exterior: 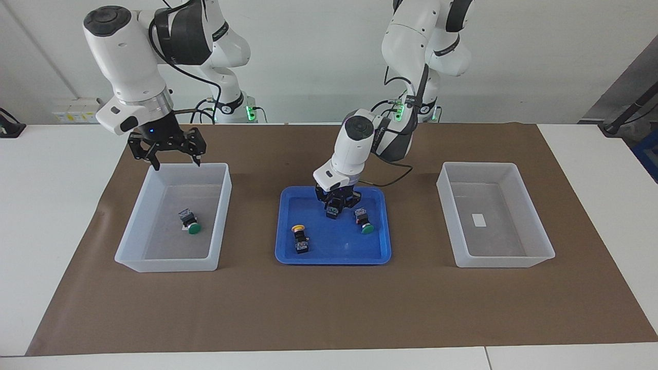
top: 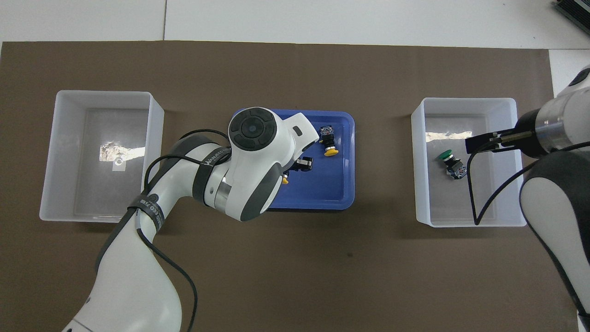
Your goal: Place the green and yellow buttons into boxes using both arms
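Note:
My left gripper (exterior: pixel 334 206) is just above the blue tray (exterior: pixel 334 255) and shut on a yellow button (exterior: pixel 333 210); in the overhead view only a bit of that button's yellow cap (top: pixel 285 180) shows under the arm. A second yellow button (exterior: pixel 299 237) and a green button (exterior: pixel 364 221) lie loose in the tray. The other green button (exterior: pixel 190 222) lies in the box (exterior: pixel 222 205) at the right arm's end. My right gripper (exterior: pixel 175 154) hangs open and empty high over the inside of that box. The box (exterior: pixel 545 241) at the left arm's end holds only its white label (exterior: pixel 478 220).
Tray and boxes stand in a row on a brown mat (exterior: pixel 329 308), with the tray in the middle. In the overhead view the left arm covers the tray's half toward the left arm's end and hides the loose green button.

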Robot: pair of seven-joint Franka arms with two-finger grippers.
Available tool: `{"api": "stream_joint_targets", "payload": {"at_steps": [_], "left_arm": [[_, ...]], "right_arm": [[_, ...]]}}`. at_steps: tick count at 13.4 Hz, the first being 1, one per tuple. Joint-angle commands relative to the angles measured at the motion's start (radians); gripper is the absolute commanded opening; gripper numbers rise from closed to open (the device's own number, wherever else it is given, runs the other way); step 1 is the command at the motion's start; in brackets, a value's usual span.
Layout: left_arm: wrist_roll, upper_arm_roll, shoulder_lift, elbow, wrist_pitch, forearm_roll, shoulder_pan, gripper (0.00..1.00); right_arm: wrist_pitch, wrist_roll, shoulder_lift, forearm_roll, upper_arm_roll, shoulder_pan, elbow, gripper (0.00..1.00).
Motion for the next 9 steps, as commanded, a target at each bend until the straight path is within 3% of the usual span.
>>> {"api": "stream_joint_targets", "payload": {"at_steps": [1,5,7,9], "left_arm": [[0.006,-0.001,-0.017,0.069,-0.073,-0.012,0.081,0.0],[0.035,0.001,-0.119,0.074,-0.235,0.002,0.213,0.0],[0.088,-0.001,-0.149,0.074,-0.286,0.057,0.288,0.0],[0.176,-0.001,-0.157,0.071,-0.303,0.063,0.377,0.0]], "right_arm": [[0.006,0.014,0.001,0.053,0.019,-0.011,0.0,1.0],[0.138,0.026,0.045,0.068,0.05,0.04,-0.031,1.0],[0.243,0.04,0.125,0.068,0.053,0.099,-0.026,1.0],[0.373,0.172,0.217,0.07,0.053,0.208,-0.015,1.0]]}}
